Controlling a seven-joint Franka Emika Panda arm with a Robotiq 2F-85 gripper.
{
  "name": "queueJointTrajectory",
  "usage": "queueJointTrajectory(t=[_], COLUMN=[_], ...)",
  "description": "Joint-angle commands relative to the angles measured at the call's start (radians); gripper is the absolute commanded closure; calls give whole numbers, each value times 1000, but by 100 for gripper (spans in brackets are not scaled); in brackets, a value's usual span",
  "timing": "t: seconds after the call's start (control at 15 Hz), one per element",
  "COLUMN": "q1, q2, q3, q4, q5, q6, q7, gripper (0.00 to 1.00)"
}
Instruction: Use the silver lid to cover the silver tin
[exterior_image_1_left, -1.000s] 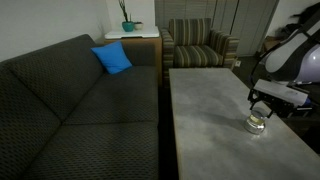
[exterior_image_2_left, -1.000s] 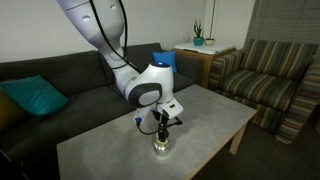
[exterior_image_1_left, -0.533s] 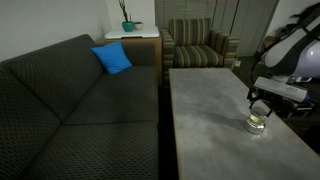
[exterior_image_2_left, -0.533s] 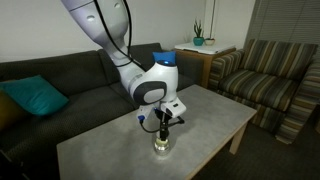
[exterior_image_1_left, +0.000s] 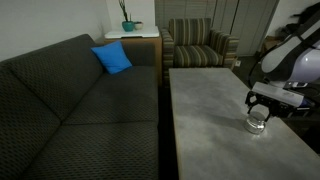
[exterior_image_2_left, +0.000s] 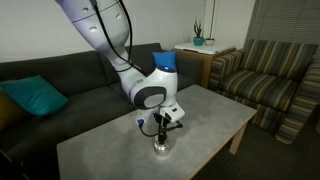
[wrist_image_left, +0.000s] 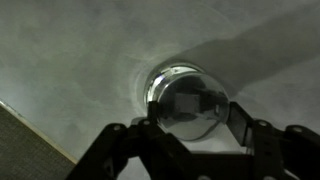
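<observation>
dim, soft room light — blurry wrist view

Bench (exterior_image_1_left: 205, 110) open all round the silver tin (exterior_image_1_left: 257, 125) near its edge away from sofa (exterior_image_1_left: 70, 100); pincer (exterior_image_2_left: 161, 137) occupies space directly above.

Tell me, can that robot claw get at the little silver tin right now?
No: the gripper already holds a lid and hangs right over the silver tin on the table, though the wrist view shows nothing crowding its sides.

No text, label or number seems legible anywhere in these small views.
</observation>
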Motion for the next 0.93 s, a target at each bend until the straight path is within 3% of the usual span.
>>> queueJointTrajectory(t=[0.0,0.87], q1=[-21,-2], q2=[31,0], q3=[19,8], q4=[43,-5], q5=[16,20], q6=[-1,36], q7=[-32,-17], gripper=[56,56])
